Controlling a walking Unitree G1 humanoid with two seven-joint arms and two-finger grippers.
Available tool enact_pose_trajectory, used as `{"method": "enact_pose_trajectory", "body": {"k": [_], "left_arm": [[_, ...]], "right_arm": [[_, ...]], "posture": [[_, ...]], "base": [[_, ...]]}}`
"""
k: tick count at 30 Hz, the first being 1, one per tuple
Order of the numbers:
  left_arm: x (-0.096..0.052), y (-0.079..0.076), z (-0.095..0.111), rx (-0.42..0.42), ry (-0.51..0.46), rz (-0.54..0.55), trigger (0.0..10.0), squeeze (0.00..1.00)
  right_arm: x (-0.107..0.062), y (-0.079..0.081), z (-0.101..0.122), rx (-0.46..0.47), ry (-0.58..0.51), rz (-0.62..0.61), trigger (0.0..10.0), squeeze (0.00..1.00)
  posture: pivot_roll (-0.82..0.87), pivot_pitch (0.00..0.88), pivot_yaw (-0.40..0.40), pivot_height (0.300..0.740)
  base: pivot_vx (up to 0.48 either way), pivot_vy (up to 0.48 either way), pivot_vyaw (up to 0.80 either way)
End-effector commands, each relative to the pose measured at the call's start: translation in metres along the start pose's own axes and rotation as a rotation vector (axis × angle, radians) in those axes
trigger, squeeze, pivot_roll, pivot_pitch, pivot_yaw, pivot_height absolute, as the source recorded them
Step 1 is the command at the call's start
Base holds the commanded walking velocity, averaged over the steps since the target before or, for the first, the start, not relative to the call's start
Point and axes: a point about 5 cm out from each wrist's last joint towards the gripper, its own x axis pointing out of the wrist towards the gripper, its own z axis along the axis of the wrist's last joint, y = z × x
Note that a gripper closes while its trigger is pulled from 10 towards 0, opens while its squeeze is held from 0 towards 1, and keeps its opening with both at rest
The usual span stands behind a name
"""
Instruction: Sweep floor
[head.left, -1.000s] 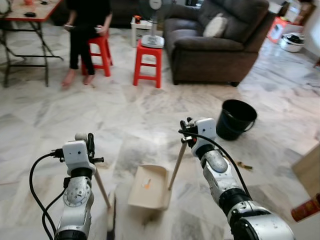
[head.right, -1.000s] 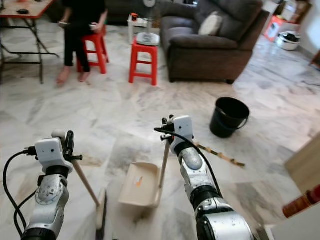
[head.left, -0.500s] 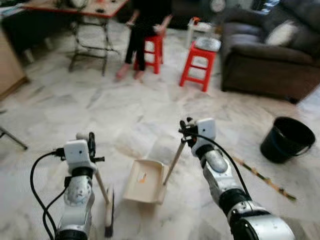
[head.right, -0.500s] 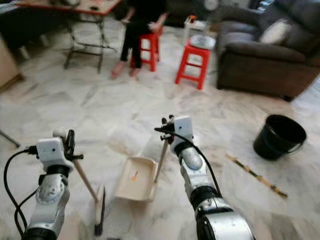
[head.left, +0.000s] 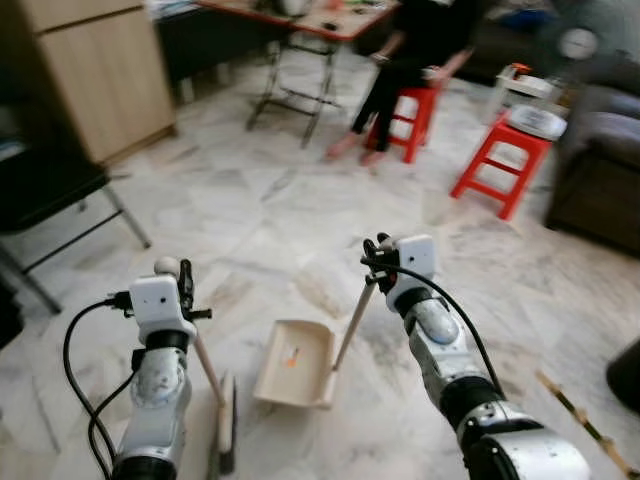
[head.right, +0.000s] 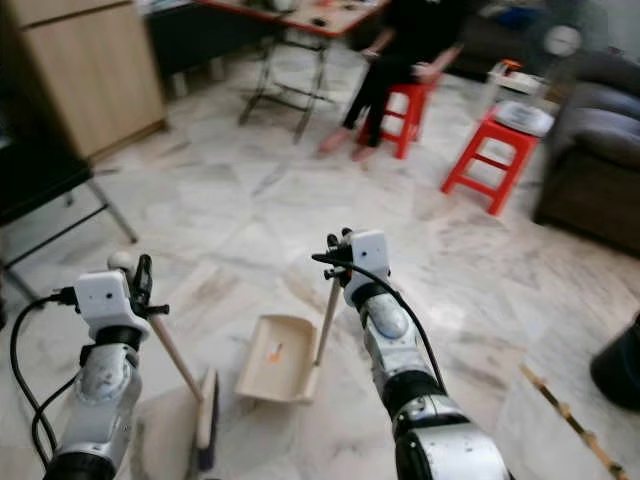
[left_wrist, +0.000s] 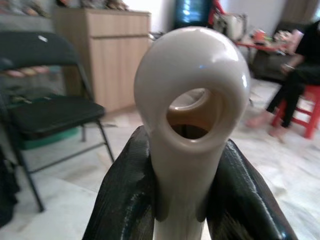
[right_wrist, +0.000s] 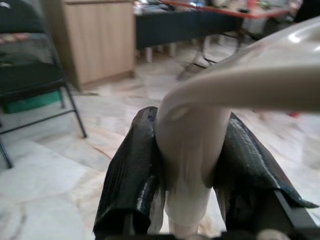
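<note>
My left gripper (head.left: 183, 288) is shut on the cream handle of a small broom (head.left: 208, 370); the brush head (head.left: 227, 430) rests on the marble floor by my left side. The looped handle end (left_wrist: 192, 107) sits between the black fingers (left_wrist: 125, 195) in the left wrist view. My right gripper (head.left: 376, 262) is shut on the slanted handle (head.left: 353, 325) of a cream dustpan (head.left: 297, 363) lying on the floor between my arms. A small orange scrap (head.left: 292, 357) lies inside the pan. In the right wrist view that handle (right_wrist: 192, 150) is clamped between the fingers (right_wrist: 132, 175).
A person sits on a red stool (head.left: 418, 118) at a folding table (head.left: 320, 20) ahead. A second red stool (head.left: 500, 160) and a dark sofa (head.left: 600, 170) stand at the right. A wooden cabinet (head.left: 105, 75) and a black folding chair (head.left: 60, 200) are at the left. A thin stick (head.left: 585, 420) lies on the floor, right.
The camera has swung to the left: the sofa and black bucket have slid toward the right edge, the cabinet and black chair have come into view. Both grippers keep their hold.
</note>
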Motion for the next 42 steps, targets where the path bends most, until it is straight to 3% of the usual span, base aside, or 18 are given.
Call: {"method": "enact_pose_trajectory", "body": {"k": [1,42], "left_arm": [[0.0044,-0.0059,0.0089,0.001,-0.046,-0.013,10.0,0.00],[0.0019,-0.0103,0.0075,0.008,-0.034,-0.029,10.0,0.00]], "right_arm": [[0.0022,-0.0076,0.0110,-0.004,-0.053,-0.022,10.0,0.00],[-0.0002,-0.0062,0.0081,0.004,-0.054,-0.022,10.0,0.00]], "posture": [[0.06,0.000,-0.111,0.740],[0.05,0.000,-0.088,0.740]], "base": [[0.000,0.000,0.80],[0.000,0.000,0.80]]}}
